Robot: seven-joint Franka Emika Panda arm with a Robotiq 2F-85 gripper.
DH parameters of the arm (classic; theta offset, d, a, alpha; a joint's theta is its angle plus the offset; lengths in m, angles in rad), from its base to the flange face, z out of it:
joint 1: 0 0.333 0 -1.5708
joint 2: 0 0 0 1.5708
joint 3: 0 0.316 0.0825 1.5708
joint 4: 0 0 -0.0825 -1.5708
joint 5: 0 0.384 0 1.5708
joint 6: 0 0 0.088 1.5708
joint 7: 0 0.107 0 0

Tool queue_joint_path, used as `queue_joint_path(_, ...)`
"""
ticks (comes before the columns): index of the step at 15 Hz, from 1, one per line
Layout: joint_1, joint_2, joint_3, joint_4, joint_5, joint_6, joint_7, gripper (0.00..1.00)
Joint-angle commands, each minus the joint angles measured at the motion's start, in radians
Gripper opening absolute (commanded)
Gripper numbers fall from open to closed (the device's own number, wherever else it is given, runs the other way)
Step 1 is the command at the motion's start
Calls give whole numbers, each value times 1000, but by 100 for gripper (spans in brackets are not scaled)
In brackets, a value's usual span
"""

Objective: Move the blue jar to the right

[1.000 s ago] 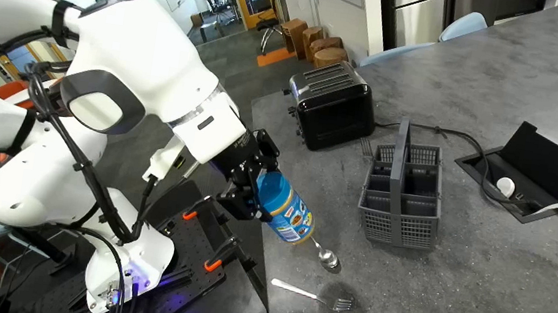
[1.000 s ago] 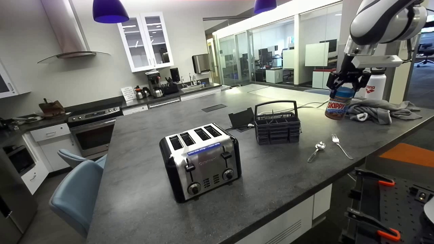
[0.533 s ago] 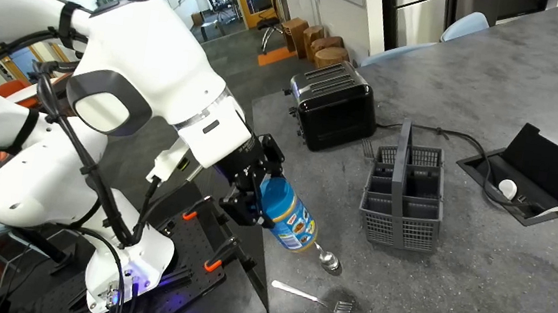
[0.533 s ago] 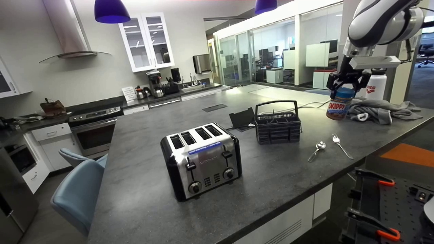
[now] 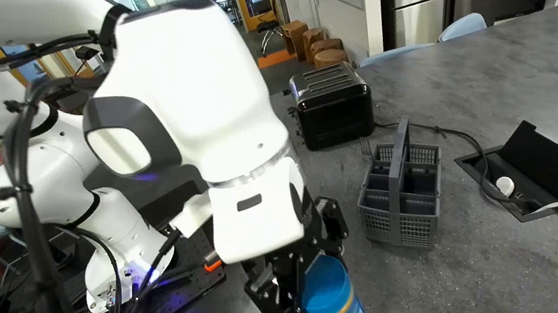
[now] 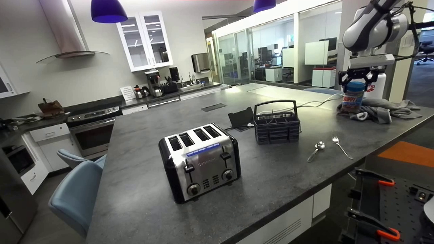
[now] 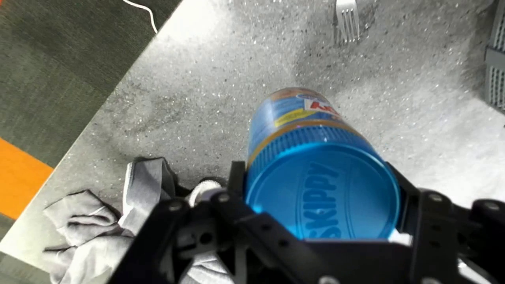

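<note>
Blue jar: right of the basket in an exterior view, well apart; whether it touches the desk, we can't be sure.
Fingers: parted to the width of the lid; we see them pressed on its opposite sides, gripping it.
Toaster: left of the basket.
Spoon: right of the basket.
Grey cloth: farther right of the basket.
</note>
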Motion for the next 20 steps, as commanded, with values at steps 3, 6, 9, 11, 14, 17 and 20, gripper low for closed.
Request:
queue_joint_path(3, 70, 229, -34, 205, 245, 15, -130, 55)
queue_joint_path(6, 87, 297, -19, 259, 388, -5, -217, 55)
queue_joint_path(9, 121, 340, -22, 276, 415, -9, -208, 55)
queue_joint_path(11, 141, 364, -23, 274, 412, -5, -205, 55)
queue_joint_path(14, 173, 392, -28, 262, 401, 27, -195, 55)
queue_joint_path(17, 196, 417, -29, 267, 401, 27, -189, 55)
queue_joint_path(20, 220, 439, -32, 268, 387, 30, -171, 55)
